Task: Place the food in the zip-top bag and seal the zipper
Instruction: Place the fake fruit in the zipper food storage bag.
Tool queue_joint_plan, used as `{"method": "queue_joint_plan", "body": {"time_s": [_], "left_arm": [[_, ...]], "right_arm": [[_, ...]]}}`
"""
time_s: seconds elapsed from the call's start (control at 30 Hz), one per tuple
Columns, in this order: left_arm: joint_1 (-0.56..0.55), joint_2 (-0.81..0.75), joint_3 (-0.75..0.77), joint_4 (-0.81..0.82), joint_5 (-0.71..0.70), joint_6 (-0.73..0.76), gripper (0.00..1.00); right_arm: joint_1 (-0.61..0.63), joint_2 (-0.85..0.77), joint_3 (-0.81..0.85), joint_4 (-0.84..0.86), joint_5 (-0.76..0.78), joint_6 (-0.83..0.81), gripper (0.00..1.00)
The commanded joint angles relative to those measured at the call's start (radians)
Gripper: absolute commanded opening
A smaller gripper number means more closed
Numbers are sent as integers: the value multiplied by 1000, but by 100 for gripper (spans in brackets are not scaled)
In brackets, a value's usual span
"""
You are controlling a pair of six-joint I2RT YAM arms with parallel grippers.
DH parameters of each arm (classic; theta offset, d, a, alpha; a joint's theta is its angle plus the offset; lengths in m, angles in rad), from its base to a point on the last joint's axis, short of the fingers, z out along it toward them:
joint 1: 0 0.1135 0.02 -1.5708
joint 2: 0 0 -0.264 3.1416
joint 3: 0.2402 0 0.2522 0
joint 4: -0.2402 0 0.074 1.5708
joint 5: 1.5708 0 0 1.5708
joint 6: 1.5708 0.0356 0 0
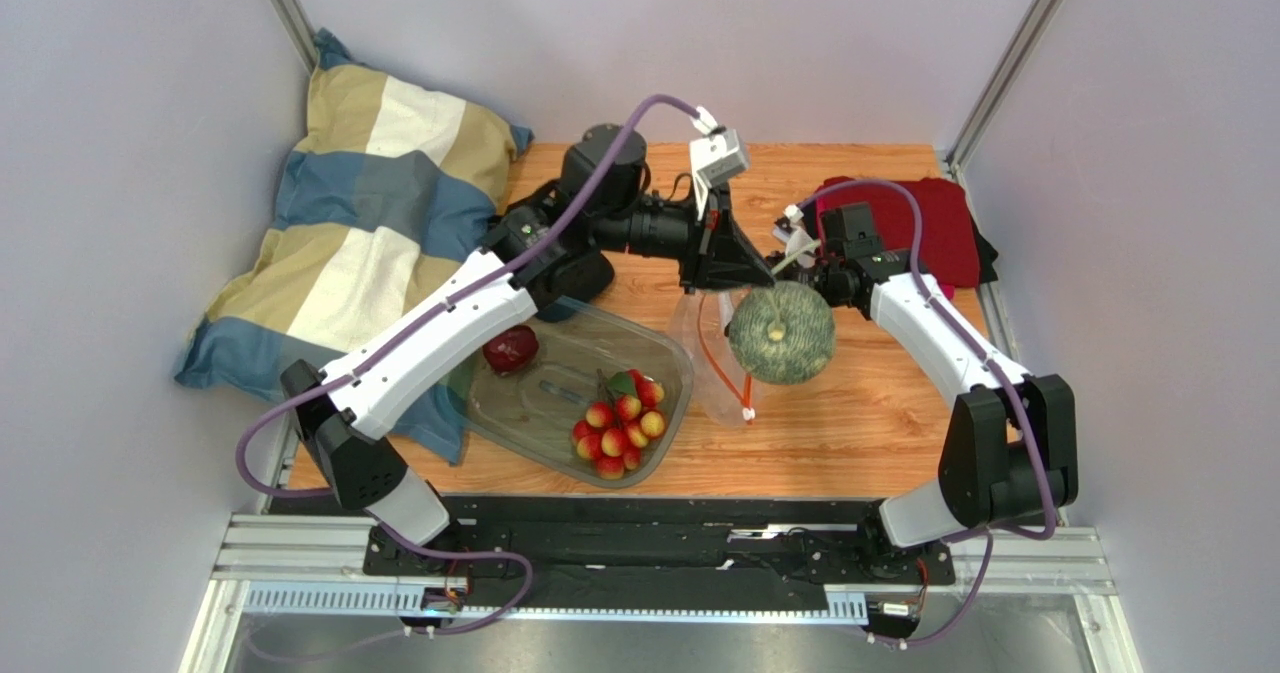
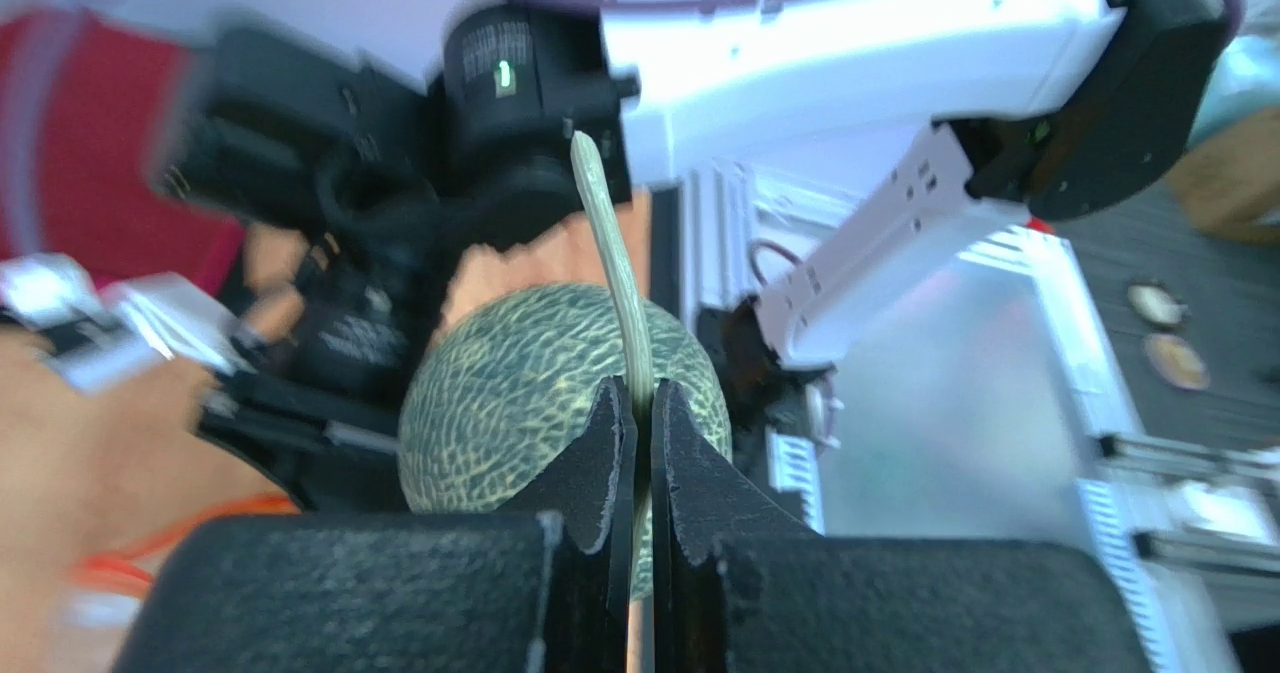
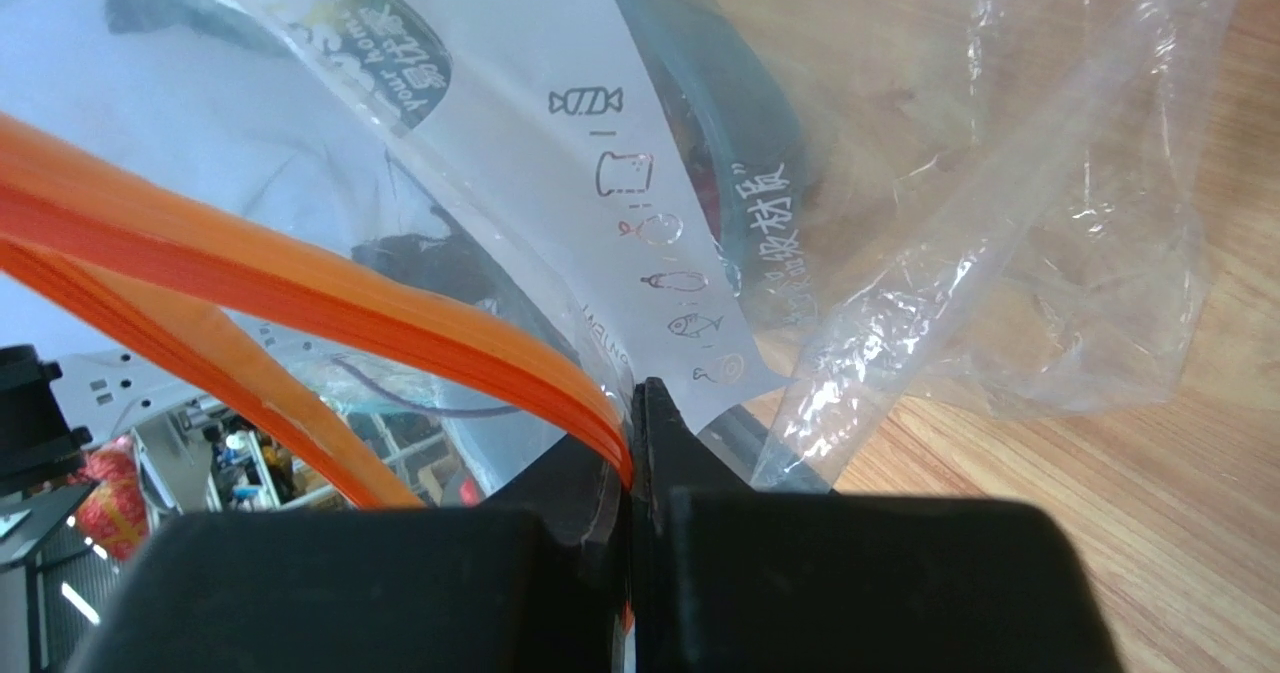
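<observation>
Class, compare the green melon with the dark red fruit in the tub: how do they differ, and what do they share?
Skin: the melon is green and netted; the dark red fruit is plain and smooth. Size: the melon is clearly bigger than the dark red fruit. Place: the melon hangs above the table beside the zip-top bag; the dark red fruit lies in the clear tub. Both are round.

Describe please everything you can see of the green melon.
The melon is round, dull green, covered with a pale net pattern, with a light spot on its upper face. A thin pale-green stem rises from it, and the left gripper is shut on that stem. It is beside the clear bag; it hangs above the table.
</observation>
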Motion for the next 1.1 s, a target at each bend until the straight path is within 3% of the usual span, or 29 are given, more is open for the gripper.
{"method": "queue_joint_plan", "body": {"time_s": [0.0, 0.1, 0.27, 0.53, 0.67, 0.7, 0.8, 0.93, 1.07], "left_arm": [[74, -87, -247, 260, 36, -109, 0], [145, -98, -374, 307, 11, -139, 0], [219, -67, -426, 246, -47, -157, 0], [211, -70, -382, 22, -381, -3, 0], [127, -15, -269, -118, -608, 71, 0], [77, -1, -244, -149, -741, 76, 0], [15, 78, -126, -277, -951, 53, 0], [3, 160, -43, -393, -1076, -14, 0], [-2, 227, -8, -431, -1119, -62, 0]], "right_arm": [[-15, -8, -43, 61, -127, 1, 0], [-19, -14, -83, 90, -189, -2, 0], [-22, -12, -120, 112, -241, -7, 0], [-46, 14, -127, 71, -215, -41, 0], [-46, 34, -115, 60, -209, -45, 0], [-48, 40, -111, 39, -191, -50, 0], [-55, 47, -92, -6, -166, -81, 0], [-69, 57, -72, -40, -125, -104, 0], [-71, 78, -37, -87, -80, -137, 8]]}}
